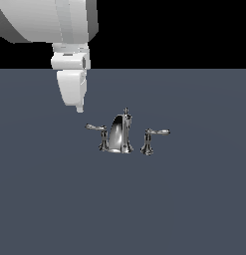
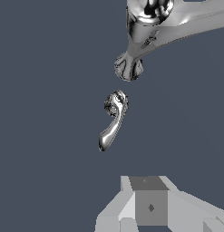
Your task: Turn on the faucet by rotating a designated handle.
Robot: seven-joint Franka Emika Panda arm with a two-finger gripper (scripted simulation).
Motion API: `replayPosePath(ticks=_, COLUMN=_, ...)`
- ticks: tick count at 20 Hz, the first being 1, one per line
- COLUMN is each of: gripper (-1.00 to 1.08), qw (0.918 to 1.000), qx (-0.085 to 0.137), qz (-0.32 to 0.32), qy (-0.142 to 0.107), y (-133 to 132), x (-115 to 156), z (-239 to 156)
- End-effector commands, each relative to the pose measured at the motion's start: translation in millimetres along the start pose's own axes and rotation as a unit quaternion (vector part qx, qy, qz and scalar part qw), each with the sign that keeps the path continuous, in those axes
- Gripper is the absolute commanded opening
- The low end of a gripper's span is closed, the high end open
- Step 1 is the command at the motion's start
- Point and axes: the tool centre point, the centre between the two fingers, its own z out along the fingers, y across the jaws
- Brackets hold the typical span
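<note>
Two chrome levers are flanking the shiny curved chrome faucet (image 1: 119,133) mid-floor; the white gripper (image 1: 79,108) is hovering above, beyond the leftward-levered chrome handle (image 1: 97,130), its long axis pointing at it; finger spread is unreadable.

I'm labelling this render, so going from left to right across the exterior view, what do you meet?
gripper → handle with the leftward lever → faucet spout → twin handle with the rightward lever.
</note>
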Motion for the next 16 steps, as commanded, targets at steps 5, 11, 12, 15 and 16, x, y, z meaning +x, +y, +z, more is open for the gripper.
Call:
replayPosePath(ticks=5, gripper=-1.0, qw=0.9976, qx=-0.002, qz=0.07, qy=0.003, y=-29, x=13, z=34)
replayPosePath(ticks=11, gripper=-1.0, qw=0.9922, qx=-0.004, qz=0.124, qy=0.005, y=-50, x=26, z=60)
replayPosePath(ticks=12, gripper=-1.0, qw=0.9912, qx=-0.004, qz=0.132, qy=0.005, y=-53, x=28, z=63)
replayPosePath(ticks=15, gripper=-1.0, qw=0.9886, qx=-0.004, qz=0.151, qy=0.005, y=-60, x=33, z=72)
replayPosePath(ticks=16, gripper=-1.0, qw=0.9878, qx=-0.004, qz=0.155, qy=0.005, y=-62, x=35, z=74)
